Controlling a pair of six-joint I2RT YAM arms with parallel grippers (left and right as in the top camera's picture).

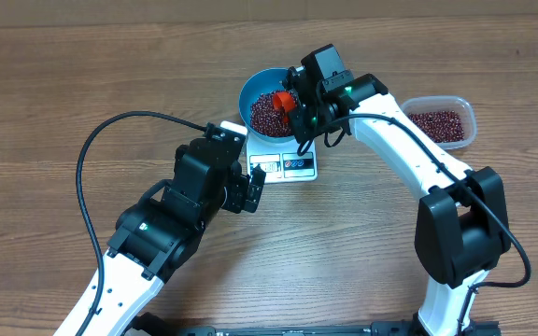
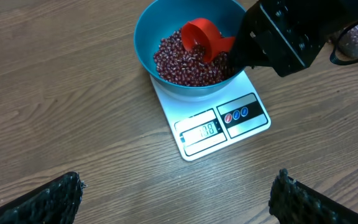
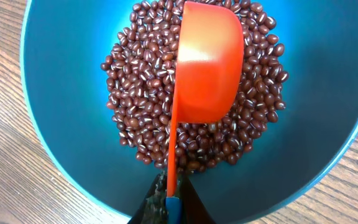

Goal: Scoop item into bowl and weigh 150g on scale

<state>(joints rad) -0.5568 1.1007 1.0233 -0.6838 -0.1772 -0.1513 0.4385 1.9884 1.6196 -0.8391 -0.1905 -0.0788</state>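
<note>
Caution: with right claw (image 3: 169,202) clenched on scoop (image 3: 207,68) above beans (image 3: 135,118) in bowl (image 3: 55,155) on scale (image 2: 257,121), and left claw (image 2: 176,196) released, empty, tip gradually; read display (image 2: 202,130) (possibly 138, blurred); stop at 150.

From here I get little of the room. Under and all round the left gripper (image 1: 256,183) lies the table (image 1: 45,84), pale brown wood grain running mostly crosswise. Well beyond the right gripper (image 1: 297,112), along the table's far edge, a thin lighter strip (image 1: 437,6) shows; wall or floor, I can't tell. The light is even and soft, leaving only faint shadows on the wood.
</note>
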